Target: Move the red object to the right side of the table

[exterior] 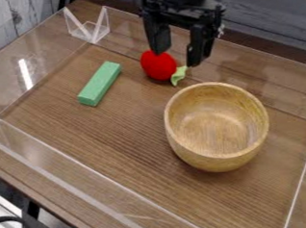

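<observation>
The red object (157, 65) is a small red toy fruit with a light-green leafy bit at its lower right, lying on the brown wood-grain table (106, 147) toward the back middle. My black gripper (174, 43) hangs just above and slightly right of it, jaws open, one finger (155, 34) over the fruit's back left and the other to its right. Nothing is held between the fingers.
A wooden bowl (217, 126) stands right of centre, close in front of the fruit. A green rectangular block (100, 82) lies to the left. Low clear acrylic walls (24, 70) edge the table, with a clear angled stand (90, 26) at the back left.
</observation>
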Controlling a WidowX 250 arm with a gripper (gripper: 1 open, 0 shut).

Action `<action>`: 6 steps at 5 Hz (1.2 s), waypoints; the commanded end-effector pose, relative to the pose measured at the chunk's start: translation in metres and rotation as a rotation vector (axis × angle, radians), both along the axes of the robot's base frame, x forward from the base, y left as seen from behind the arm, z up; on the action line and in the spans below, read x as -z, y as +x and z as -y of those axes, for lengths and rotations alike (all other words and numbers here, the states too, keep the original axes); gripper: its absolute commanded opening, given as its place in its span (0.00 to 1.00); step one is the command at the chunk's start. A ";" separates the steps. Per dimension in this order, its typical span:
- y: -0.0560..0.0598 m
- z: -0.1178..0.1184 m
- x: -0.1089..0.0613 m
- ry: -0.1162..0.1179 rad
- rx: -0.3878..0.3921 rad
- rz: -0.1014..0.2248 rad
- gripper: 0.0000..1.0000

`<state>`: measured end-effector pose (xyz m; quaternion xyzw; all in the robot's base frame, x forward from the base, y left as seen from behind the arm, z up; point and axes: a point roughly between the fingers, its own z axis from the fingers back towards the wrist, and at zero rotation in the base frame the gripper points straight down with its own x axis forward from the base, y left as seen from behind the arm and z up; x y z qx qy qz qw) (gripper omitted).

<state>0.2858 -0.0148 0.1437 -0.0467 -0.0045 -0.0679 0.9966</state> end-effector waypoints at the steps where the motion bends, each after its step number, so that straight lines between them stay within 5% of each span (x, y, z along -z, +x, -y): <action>1: -0.003 0.002 -0.017 0.004 0.019 0.061 1.00; 6: 0.004 -0.001 -0.004 0.030 0.002 0.070 1.00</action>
